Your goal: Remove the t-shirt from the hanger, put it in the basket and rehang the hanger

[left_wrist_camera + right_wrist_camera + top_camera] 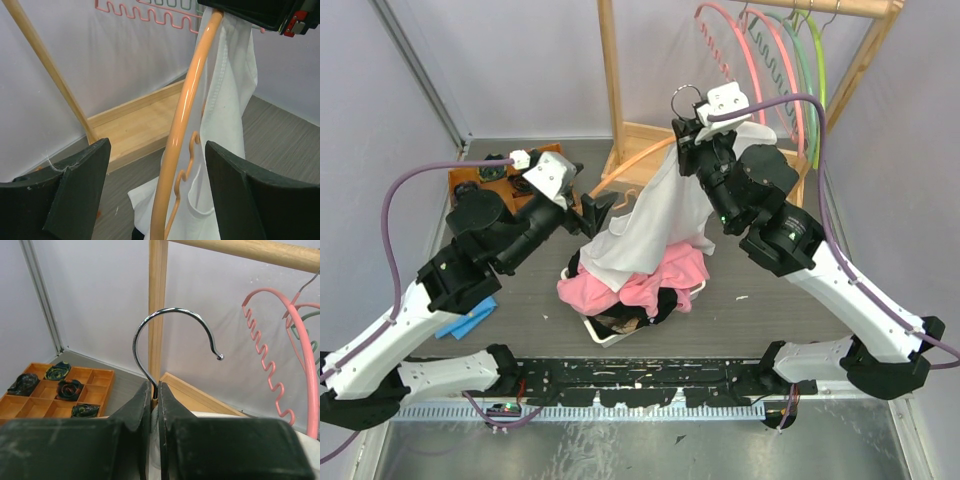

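Limp white t-shirt (658, 212), one orange hanger (188, 107) arm bare

White t-shirt (655, 215), half off orange hanger (185, 112)

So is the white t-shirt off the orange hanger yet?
Not fully: the t-shirt drapes from the top of the hanger, by the right fingers, while the hanger's near arm is bare.

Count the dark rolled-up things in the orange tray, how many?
4 rolls in the orange tray: one at the left, one at the back, one in the middle, one at the front. The right gripper may hide more.
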